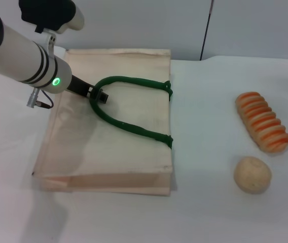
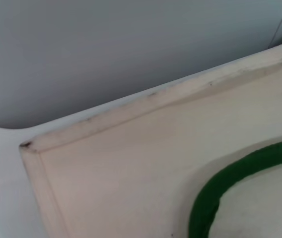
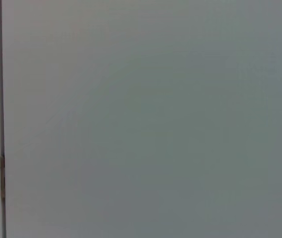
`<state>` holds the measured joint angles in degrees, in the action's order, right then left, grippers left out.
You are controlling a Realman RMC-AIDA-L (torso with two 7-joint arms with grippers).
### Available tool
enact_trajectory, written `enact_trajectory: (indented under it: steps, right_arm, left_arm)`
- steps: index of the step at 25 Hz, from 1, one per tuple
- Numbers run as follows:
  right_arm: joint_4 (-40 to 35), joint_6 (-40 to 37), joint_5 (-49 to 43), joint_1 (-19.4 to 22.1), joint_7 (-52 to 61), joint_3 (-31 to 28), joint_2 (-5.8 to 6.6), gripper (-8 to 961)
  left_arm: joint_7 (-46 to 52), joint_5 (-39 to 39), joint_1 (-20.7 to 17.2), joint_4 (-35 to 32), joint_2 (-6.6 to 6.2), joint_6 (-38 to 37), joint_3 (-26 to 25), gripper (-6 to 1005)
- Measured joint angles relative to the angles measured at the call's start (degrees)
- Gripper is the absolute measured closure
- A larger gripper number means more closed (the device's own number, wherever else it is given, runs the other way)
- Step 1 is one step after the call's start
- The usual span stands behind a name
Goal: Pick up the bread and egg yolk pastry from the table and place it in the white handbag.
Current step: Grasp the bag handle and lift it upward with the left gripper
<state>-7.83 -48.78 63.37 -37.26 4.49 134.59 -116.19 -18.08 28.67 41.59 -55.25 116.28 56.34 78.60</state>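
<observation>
The left end effector [image 1: 99, 96] is seen in the head view at the curve of the green handle [image 1: 129, 109] of the white handbag [image 1: 134, 162], its dark tips right at the rope. Whether the handle is actually pinched between the fingers cannot be told; the tips are small and partly masked by the rope, so their spread is left undecided. In the left wrist view the bag's cream fabric and a stretch of the handle are shown.

The white handbag is laid flat on the table [image 1: 210, 212], towards the robot's left. The bread [image 1: 262, 122] and the egg yolk pastry [image 1: 252, 174] are both lying on the table well apart from the bag, on the robot's right, the pastry nearer the robot than the loaf. Neither is touched.

The step in hand is judged to be the opening of the bag by its handle, so that a mouth is made for the food. Next, the handle would need to be lifted and held, while the food is fetched by the right end effector, of which only a dark edge is seen at the far right of the head view.
</observation>
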Motion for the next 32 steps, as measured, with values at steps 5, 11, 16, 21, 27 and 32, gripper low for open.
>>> enact_trajectory:
  steps: [5,11,16,21,27,32]
  right_arm:
    - [0.0,0.0,0.0,0.0,0.0,0.1,-0.03,214]
    - [0.0,0.0,0.0,0.0,-0.1,0.2,-0.09,214]
    - [0.0,0.0,0.0,0.0,0.0,0.2,-0.09,214]
    - [0.0,0.0,0.0,0.0,0.0,0.2,-0.09,214]
    - [0.0,0.0,0.0,0.0,0.0,0.0,-0.09,214]
    - [0.0,0.0,0.0,0.0,0.0,0.0,-0.09,213]
  left_arm:
    - [0.9,0.0,0.0,1.2,0.00,-0.9,-0.1,452]
    - [1.6,0.0,0.3,3.2,-0.13,-2.1,-0.2,468]
    - [2.3,0.0,0.7,3.4,-0.23,-2.2,-0.3,482]
    - [2.4,-0.2,0.8,3.5,-0.26,-2.2,-0.5,495]
    - [2.4,-1.5,1.7,4.5,-0.24,-2.1,-1.5,535]
    - [2.0,-1.6,2.2,4.8,-0.26,-2.1,-1.6,697]
